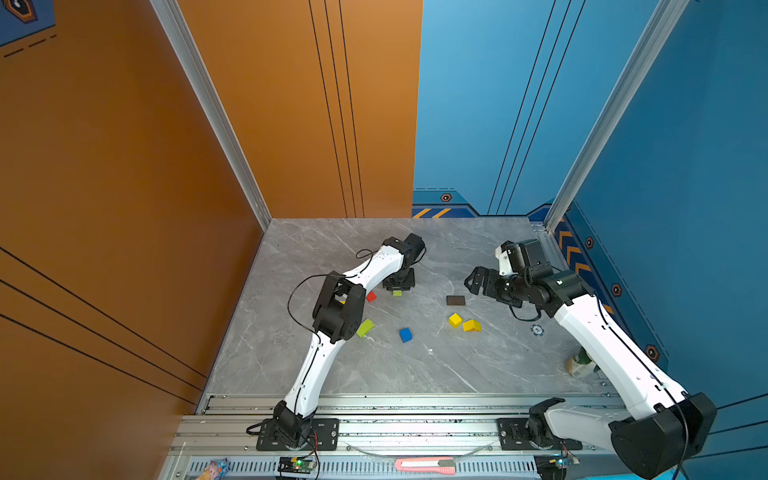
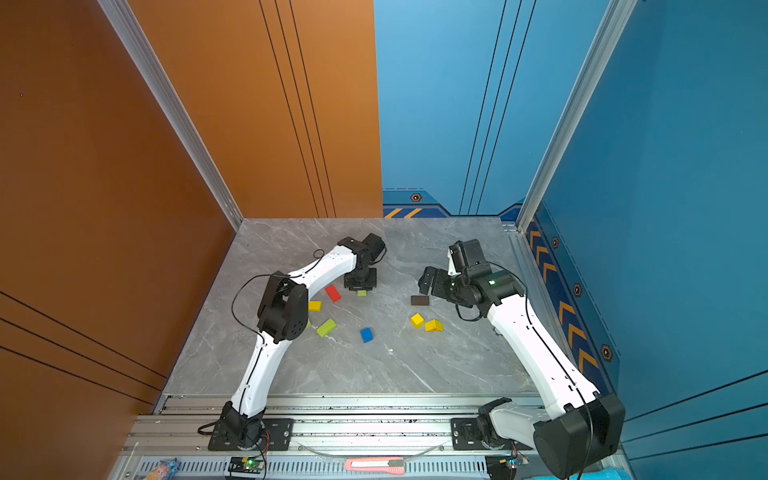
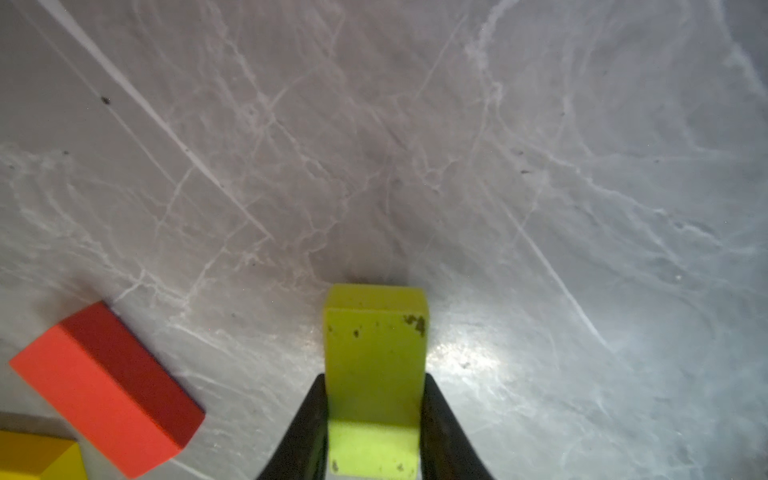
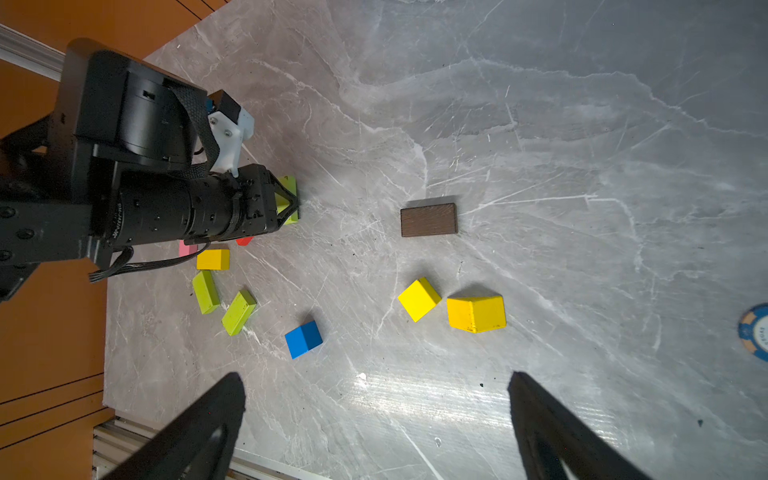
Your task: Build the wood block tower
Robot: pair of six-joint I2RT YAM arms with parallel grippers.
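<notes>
My left gripper (image 1: 398,287) (image 3: 375,378) is shut on a lime-green block (image 3: 376,353) (image 1: 397,293) at the far middle of the table. The block's lower end is at or just above the marble; I cannot tell which. A red bar (image 3: 104,386) (image 2: 332,293) and a yellow bar (image 2: 314,306) lie beside it. Another lime bar (image 1: 365,328), a blue cube (image 1: 405,334), a yellow cube (image 1: 455,320), a yellow prism (image 1: 471,326) and a brown bar (image 1: 455,300) lie apart from one another. My right gripper (image 1: 473,282) (image 4: 376,378) hangs open and empty near the brown bar. No tower stands.
A green-and-white can (image 1: 579,363) stands at the right edge, partly behind my right arm. A small blue disc (image 1: 537,330) lies near it. A pink utility knife (image 1: 424,464) rests on the front rail. An orange wall closes the left side and a blue wall the right.
</notes>
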